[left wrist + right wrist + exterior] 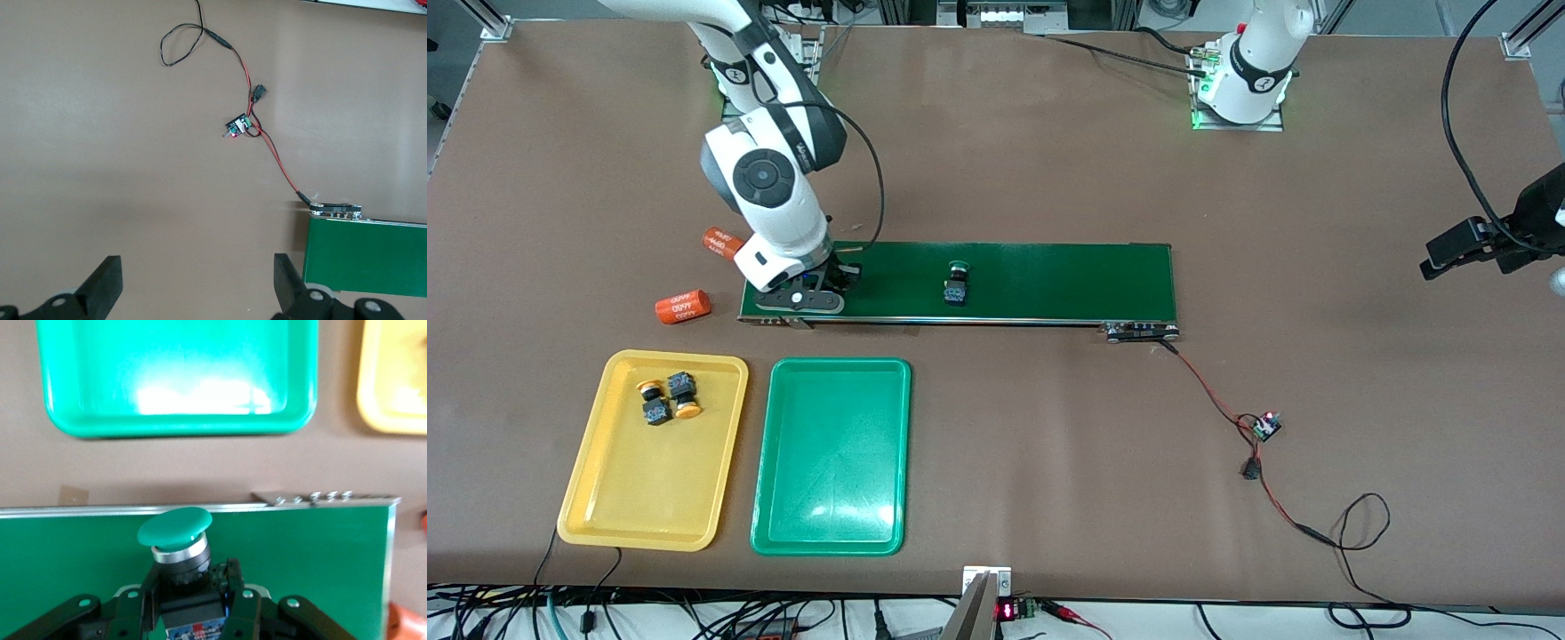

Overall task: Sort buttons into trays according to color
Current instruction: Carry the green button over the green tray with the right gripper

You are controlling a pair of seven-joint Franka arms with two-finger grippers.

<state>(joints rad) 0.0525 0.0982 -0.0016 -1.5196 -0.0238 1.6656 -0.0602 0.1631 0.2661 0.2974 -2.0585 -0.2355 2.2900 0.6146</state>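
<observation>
My right gripper (824,286) is above the conveyor belt at the right arm's end. In the right wrist view that gripper (190,590) is shut on the black body of a green-capped button (175,528). A second green button (957,284) stands farther along the belt. Two yellow buttons (656,400) (685,396) lie in the yellow tray (649,507). The green tray (831,507) beside it holds nothing, and shows as the green tray (180,367) in the right wrist view. My left gripper (1430,264) waits open over bare table at the left arm's end, the same left gripper (197,283) holding nothing.
The dark-green conveyor belt (1067,280) runs across the middle of the table. Two orange cylinders (682,307) (721,242) lie by its end near the right arm. A red-black wire with a small circuit board (1266,426) trails from the belt's other end.
</observation>
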